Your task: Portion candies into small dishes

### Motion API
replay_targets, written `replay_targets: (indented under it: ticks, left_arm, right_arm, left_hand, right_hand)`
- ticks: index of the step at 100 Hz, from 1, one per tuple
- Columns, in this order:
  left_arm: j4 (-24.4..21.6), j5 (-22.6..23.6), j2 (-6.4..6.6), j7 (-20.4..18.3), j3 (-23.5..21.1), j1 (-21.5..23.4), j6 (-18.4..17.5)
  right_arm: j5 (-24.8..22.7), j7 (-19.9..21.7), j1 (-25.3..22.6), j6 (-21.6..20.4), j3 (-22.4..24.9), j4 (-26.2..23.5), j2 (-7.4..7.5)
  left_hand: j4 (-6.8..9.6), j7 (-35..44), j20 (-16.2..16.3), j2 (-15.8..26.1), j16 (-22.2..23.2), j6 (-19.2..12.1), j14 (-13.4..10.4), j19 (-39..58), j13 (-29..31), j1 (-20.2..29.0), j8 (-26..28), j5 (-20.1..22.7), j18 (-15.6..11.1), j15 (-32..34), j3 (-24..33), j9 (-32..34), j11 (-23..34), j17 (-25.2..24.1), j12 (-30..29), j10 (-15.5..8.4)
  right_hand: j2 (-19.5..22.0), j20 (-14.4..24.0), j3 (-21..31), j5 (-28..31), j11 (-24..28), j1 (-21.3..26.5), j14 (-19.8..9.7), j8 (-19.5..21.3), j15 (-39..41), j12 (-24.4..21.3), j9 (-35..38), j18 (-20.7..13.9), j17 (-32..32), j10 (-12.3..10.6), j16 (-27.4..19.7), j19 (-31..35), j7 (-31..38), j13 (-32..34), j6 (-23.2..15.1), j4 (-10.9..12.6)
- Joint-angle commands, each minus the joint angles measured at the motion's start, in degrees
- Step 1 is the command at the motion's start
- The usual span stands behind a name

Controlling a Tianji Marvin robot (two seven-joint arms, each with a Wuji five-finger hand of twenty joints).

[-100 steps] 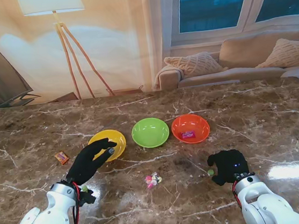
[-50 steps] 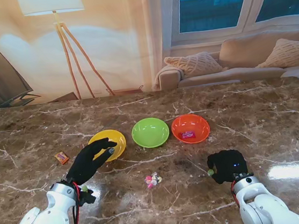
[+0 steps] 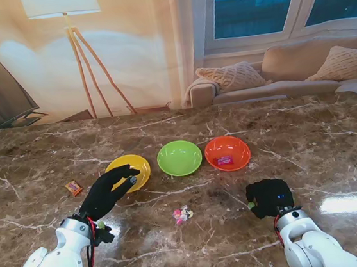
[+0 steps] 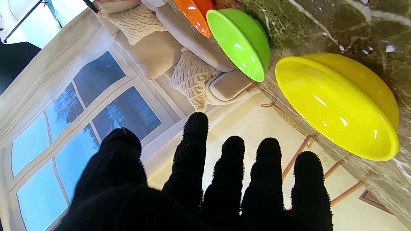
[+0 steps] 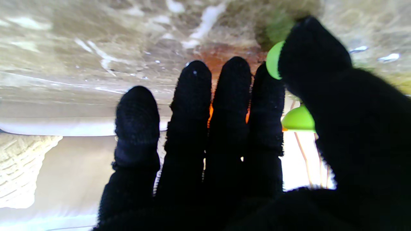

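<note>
Three small dishes are set in a row near the middle of the marble counter (image 3: 307, 132): a yellow dish (image 3: 133, 168) on the left, a green dish (image 3: 179, 158) in the centre and an orange dish (image 3: 227, 152) on the right. One pink-wrapped candy (image 3: 224, 160) is seen inside the orange dish. A small cluster of candies (image 3: 182, 215) lies on the bare counter, nearer to me than the green dish. An orange wrapped candy (image 3: 74, 188) lies apart toward the counter's left edge. The left hand (image 3: 106, 192) is held with its fingers (image 4: 195, 150) spread and nothing in its grasp, its fingertips over the near rim of the yellow dish. The right hand (image 3: 270, 198) is placed low over the counter toward its near right part, nearer to me than the orange dish; a green candy (image 5: 274, 60) is pinched between its thumb and forefinger, the other fingers pressed side by side. A sofa with cushions (image 3: 300, 68) and a floor lamp (image 3: 65, 17) are recorded behind the counter.
</note>
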Motion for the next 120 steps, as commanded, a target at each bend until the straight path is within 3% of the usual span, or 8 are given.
replay_targets:
  ticks: [1, 12, 57, 67, 78, 89, 100, 120]
  left_arm:
    - [-0.11, 0.01, 0.03, -0.08, 0.02, 0.35, 0.25]
    - [-0.13, -0.02, 0.04, -0.14, 0.00, 0.38, 0.25]
    - [-0.12, -0.10, 0.05, -0.23, 0.03, 0.34, 0.28]
    - [-0.13, -0.12, 0.04, -0.19, 0.05, 0.35, 0.26]
    - [-0.11, -0.18, 0.03, -0.17, 0.08, 0.33, 0.22]
    - [-0.10, -0.20, 0.02, -0.14, 0.10, 0.30, 0.23]
    - [-0.09, -0.23, 0.00, -0.06, 0.09, 0.28, 0.21]
    - [-0.09, -0.32, -0.01, -0.05, -0.04, 0.34, 0.14]
  right_arm:
    - [0.34, 1.50, -0.60, 0.26, -0.67, 1.15, -0.09]
    - [0.66, 1.65, -0.50, 0.37, -0.98, 1.44, -0.11]
    - [0.08, 3.00, -0.87, 0.58, -0.91, 1.11, 0.13]
    - [-0.12, 3.36, -1.04, 0.71, -0.79, 0.87, 0.17]
    - [-0.05, 3.61, -1.12, 0.63, -0.66, 0.78, 0.18]
    - [0.11, 2.76, -1.05, 0.27, -0.50, 0.82, 0.07]
    - [0.09, 1.82, -1.01, -0.29, -0.21, 0.52, -0.03]
    - [-0.30, 0.59, -1.06, -2.14, 0.99, -1.37, -0.17]
  left_hand:
    - [1.19, 0.81, 0.93, 1.94, -0.37, -1.64, -0.66, -1.42, 0.28, 0.99, 1.16, -0.08, 0.38, -0.19, 0.13, 0.62, -0.22, -0.17, -0.63, -0.82]
    - [1.19, 0.79, 0.94, 1.93, -0.38, -1.63, -0.54, -1.48, 0.18, 0.98, 1.16, -0.16, 0.34, -0.22, 0.11, 0.48, -0.30, -0.20, -0.62, -0.79]
    - [1.19, 0.81, 1.06, 2.02, -0.31, -1.68, -0.58, -1.58, 0.08, 1.01, 1.21, -0.24, 0.45, -0.24, 0.11, 0.41, -0.53, -0.16, -0.53, -0.64]
    - [1.18, 0.80, 1.09, 2.03, -0.29, -1.64, -0.38, -1.57, 0.12, 0.95, 1.21, -0.24, 0.46, -0.22, 0.06, 0.48, -0.54, -0.10, -0.50, -0.56]
    - [1.19, 0.77, 1.11, 2.07, -0.27, -1.71, -0.53, -1.60, 0.13, 0.95, 1.21, -0.29, 0.41, -0.22, 0.07, 0.47, -0.57, -0.12, -0.47, -0.62]
    - [1.20, 0.77, 1.13, 2.06, -0.26, -1.67, -0.47, -1.61, 0.11, 0.91, 1.21, -0.30, 0.39, -0.22, 0.05, 0.47, -0.60, -0.10, -0.45, -0.55]
    - [1.20, 0.76, 1.15, 2.12, -0.26, -1.72, -0.50, -1.60, 0.08, 0.86, 1.21, -0.30, 0.44, -0.24, 0.04, 0.45, -0.63, -0.06, -0.44, -0.67]
    - [1.21, 0.79, 1.17, 2.13, -0.25, -1.72, -0.38, -1.61, 0.11, 0.84, 1.23, -0.26, 0.49, -0.23, 0.04, 0.51, -0.63, -0.10, -0.42, -0.51]
  right_hand:
    - [-1.21, 0.77, -2.14, -0.28, 0.23, 3.68, -0.53, 0.01, 1.38, 0.71, 1.50, -0.12, -0.31, -0.78, 0.85, 2.18, 1.60, 0.76, -1.13, -1.54]
    - [1.38, 1.08, -3.31, -1.40, 0.21, 5.34, -0.37, -3.35, 1.61, 1.04, 2.13, 0.03, -0.37, -0.87, 0.93, 2.23, 6.49, 0.96, -2.03, -0.14]
    - [4.53, 1.50, -3.09, 4.32, 0.99, 6.07, 0.23, -4.65, 0.89, -1.24, 6.34, 0.38, 1.58, -1.07, 0.30, 3.82, 11.47, 3.75, -4.73, 0.90]
    - [6.41, 1.31, -2.54, 3.78, 0.91, 5.73, 0.50, -0.90, 0.11, -1.91, 6.06, 0.37, 1.72, -0.63, -0.11, 3.84, 12.77, 4.00, -5.37, 1.33]
    - [9.70, 1.13, -1.35, 2.50, 0.97, 4.99, 0.58, 8.37, -0.03, -1.04, 4.86, 0.35, 0.95, -0.18, 0.10, 3.49, 10.49, 3.08, -5.64, 2.01]
    - [12.59, 1.37, -0.40, 1.35, 1.38, 4.21, 0.31, 13.57, 0.98, 1.09, 3.13, -0.07, -0.04, -0.04, 0.51, 3.13, 9.11, 1.33, -6.11, 2.59]
    - [14.07, 1.58, 0.17, 0.49, 1.62, 3.84, 0.17, 15.78, 1.86, 2.09, 2.31, -0.33, -0.37, -0.11, 0.81, 3.22, 8.85, 0.39, -6.42, 2.91]
    - [14.05, 1.67, 0.30, 0.62, 1.75, 3.88, 0.17, 16.28, 2.49, 2.48, 2.13, -0.41, -0.59, -0.08, 0.94, 3.23, 8.38, 0.15, -6.38, 2.93]
